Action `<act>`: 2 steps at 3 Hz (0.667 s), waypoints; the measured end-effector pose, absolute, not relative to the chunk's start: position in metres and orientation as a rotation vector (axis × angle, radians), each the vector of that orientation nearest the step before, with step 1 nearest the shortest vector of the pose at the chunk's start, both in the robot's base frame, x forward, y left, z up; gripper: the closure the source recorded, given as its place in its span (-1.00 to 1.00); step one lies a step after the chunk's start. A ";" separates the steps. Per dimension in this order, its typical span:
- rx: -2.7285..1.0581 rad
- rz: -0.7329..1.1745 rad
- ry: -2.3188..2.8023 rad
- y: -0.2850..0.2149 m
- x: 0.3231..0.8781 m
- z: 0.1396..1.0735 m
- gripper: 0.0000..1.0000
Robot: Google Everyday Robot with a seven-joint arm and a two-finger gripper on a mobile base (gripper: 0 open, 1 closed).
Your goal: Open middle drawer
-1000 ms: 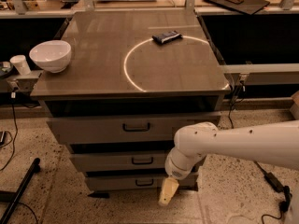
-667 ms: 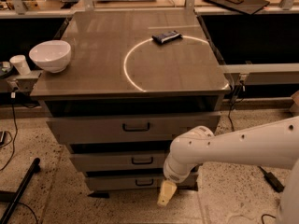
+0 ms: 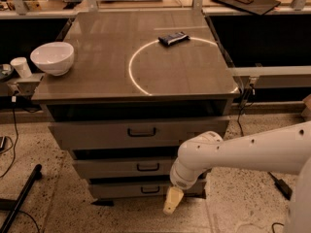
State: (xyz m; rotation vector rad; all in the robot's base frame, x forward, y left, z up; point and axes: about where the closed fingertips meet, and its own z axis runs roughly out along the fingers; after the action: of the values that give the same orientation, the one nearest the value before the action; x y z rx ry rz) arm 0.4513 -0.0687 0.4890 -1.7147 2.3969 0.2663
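The gripper (image 3: 173,200) hangs low, spread or pressed together I cannot tell, with the middle drawer (image 3: 112,169) just up and left of it, so it should rise to that small handle (image 3: 147,167) and pull straight out, minding the lowest drawer (image 3: 121,190) right beside it; a bowl (image 3: 52,57) sits far above-left.

grey flat-fronted middle drawer (image 3: 109,169) – right end covered by white robot arm (image 3: 233,152) | cream gripper (image 3: 172,203) low before grey lowest drawer (image 3: 121,191) – arm cut off at right edge
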 end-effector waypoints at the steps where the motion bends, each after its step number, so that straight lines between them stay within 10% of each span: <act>1: -1.716 0.297 2.360 -0.054 0.465 0.484 -1.00; 2: -1.714 0.309 2.338 -0.045 0.473 0.482 -1.00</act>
State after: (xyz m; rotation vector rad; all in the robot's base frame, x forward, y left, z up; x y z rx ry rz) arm 0.4727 -0.0452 0.4819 -1.7138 2.3376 0.3088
